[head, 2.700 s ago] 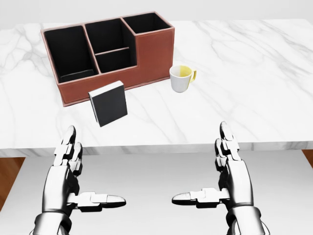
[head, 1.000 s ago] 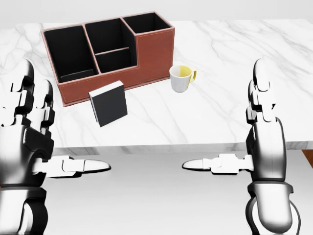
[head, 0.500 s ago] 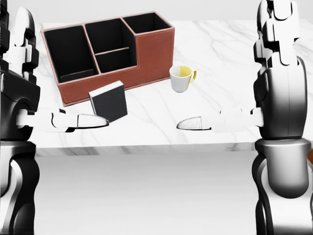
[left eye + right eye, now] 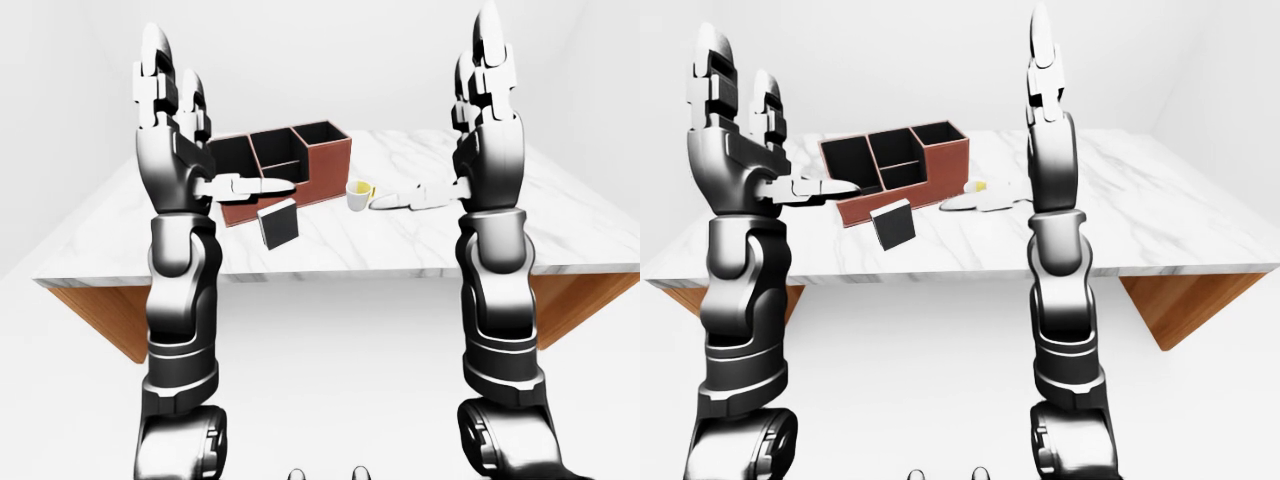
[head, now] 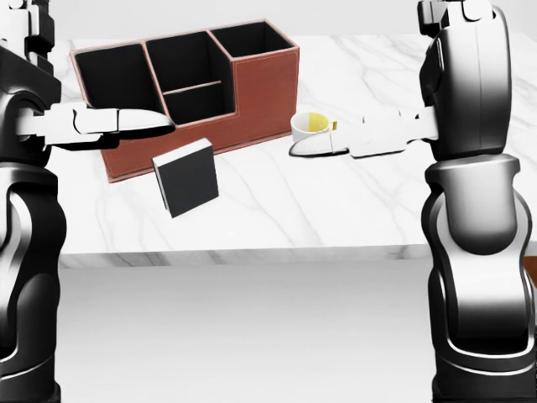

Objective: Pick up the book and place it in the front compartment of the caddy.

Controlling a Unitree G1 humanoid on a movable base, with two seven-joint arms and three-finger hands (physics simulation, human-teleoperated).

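Note:
A black book (image 5: 186, 177) with a white page edge stands tilted on the marble table (image 5: 403, 197), just below the caddy in the head view. The brown caddy (image 5: 262, 94) has several black-lined compartments, all open at the top. Both hands are raised high above the table with fingers pointing up and thumbs stretched inward. My left hand (image 4: 205, 135) is open; its thumb (image 5: 126, 122) crosses the caddy's left part in the head view. My right hand (image 4: 445, 125) is open too, and its thumb (image 5: 336, 144) overlaps the cup. Neither hand touches the book.
A white cup (image 5: 309, 126) with a yellow inside stands to the right of the caddy, partly covered by the right thumb. The table's near edge (image 5: 252, 252) runs across the head view. Wooden supports (image 4: 100, 312) show under the tabletop in the eye views.
Both arms have lifted from below the table's edge to well above it. The thumbs rose from the table's edge to the level of the caddy and cup. The book, caddy and cup stayed put.

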